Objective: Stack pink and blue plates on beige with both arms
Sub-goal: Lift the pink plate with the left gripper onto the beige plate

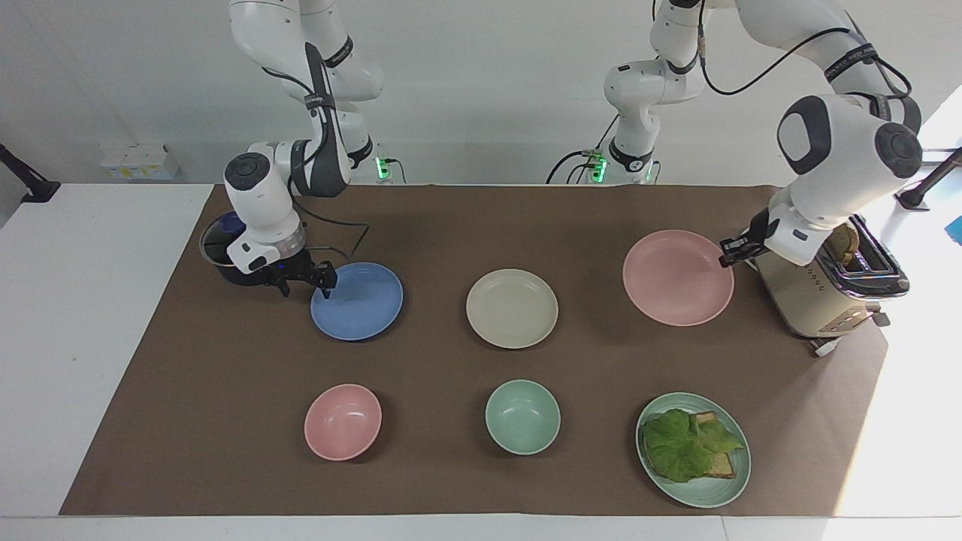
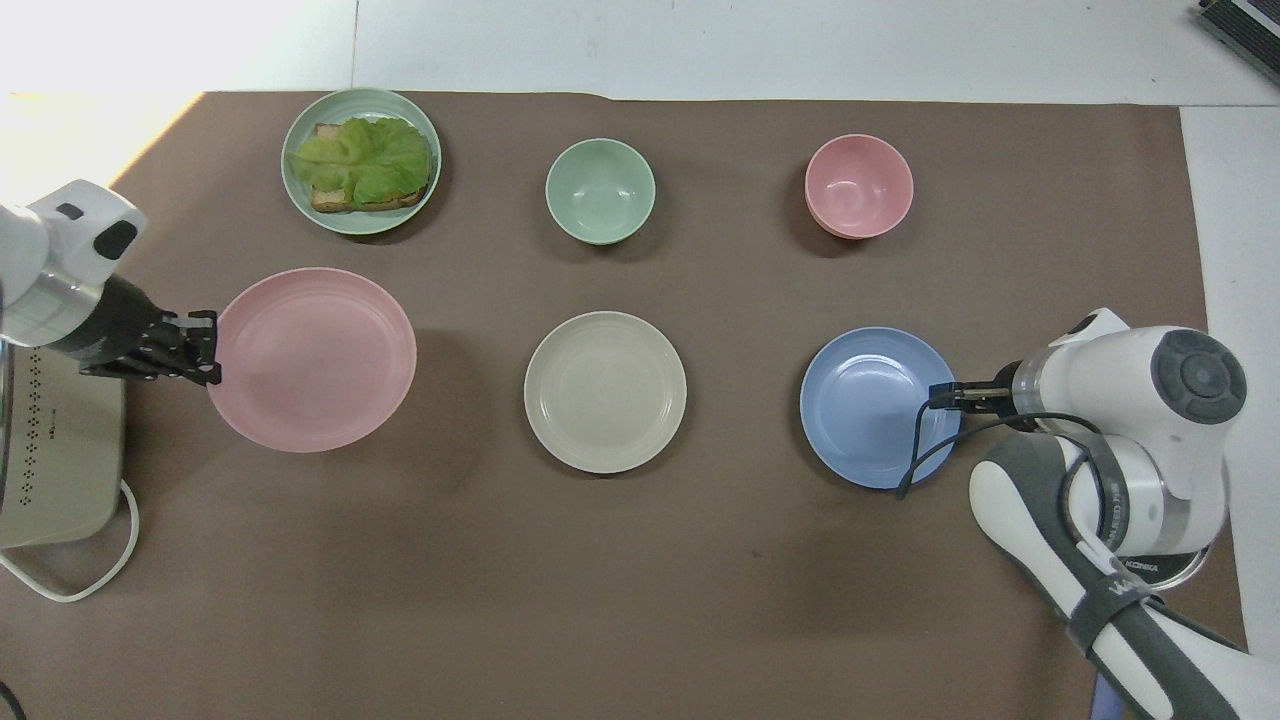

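My left gripper (image 1: 727, 255) (image 2: 210, 350) is shut on the rim of the pink plate (image 1: 678, 278) (image 2: 312, 358) and holds it level in the air above the mat, beside the toaster. The beige plate (image 1: 512, 308) (image 2: 605, 391) lies bare in the middle of the mat. The blue plate (image 1: 361, 304) (image 2: 870, 410) lies flat toward the right arm's end. My right gripper (image 1: 325, 282) (image 2: 940, 393) is down low at that plate's rim, on its edge next to the pot, and it is open.
A dark pot with a glass lid (image 1: 225, 255) stands right by the right gripper. A cream toaster (image 1: 827, 293) (image 2: 50, 450) stands by the left gripper. Farther from the robots are a pink bowl (image 1: 343, 421), a green bowl (image 1: 522, 416) and a mint plate (image 1: 695, 497) with lettuce and toast.
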Robot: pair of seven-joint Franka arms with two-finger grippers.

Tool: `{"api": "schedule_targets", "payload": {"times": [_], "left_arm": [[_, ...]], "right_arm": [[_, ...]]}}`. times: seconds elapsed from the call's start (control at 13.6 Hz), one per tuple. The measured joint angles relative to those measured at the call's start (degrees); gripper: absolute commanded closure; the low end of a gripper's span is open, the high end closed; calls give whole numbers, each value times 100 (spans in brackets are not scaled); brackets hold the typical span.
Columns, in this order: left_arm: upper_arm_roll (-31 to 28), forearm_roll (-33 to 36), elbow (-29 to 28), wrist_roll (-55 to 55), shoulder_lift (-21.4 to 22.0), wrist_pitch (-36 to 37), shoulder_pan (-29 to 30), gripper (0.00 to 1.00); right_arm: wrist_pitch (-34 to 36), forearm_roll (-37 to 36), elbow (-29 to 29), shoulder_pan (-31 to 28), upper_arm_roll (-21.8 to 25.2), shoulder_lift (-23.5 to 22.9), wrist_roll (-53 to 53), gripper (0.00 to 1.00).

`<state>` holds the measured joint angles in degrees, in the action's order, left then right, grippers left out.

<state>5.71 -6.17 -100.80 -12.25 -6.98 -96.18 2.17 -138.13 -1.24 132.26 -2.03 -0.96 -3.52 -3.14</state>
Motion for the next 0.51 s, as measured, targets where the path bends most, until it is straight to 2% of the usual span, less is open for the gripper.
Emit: {"api": "schedule_targets", "payload": {"times": [0.15,0.29,0.37,0.51], "left_arm": [[97,-218,-14,-729,-12,-311,-742,100],[114,-421,-151,-1202,-122,-966,-1410,100],[116,-455,-310,-1405,-239,-1468,-1714,100],[114,-475,-553,-1609,-526,-2155,-2118,100]], "right_arm": [[-6,92,9,-9,-5,0,28,33],[-57,306,52,-9,-10,-27,146,39],[-82,410,78,-9,-10,-47,175,49],[-279,563,164,-9,-10,-128,289,82]]}}
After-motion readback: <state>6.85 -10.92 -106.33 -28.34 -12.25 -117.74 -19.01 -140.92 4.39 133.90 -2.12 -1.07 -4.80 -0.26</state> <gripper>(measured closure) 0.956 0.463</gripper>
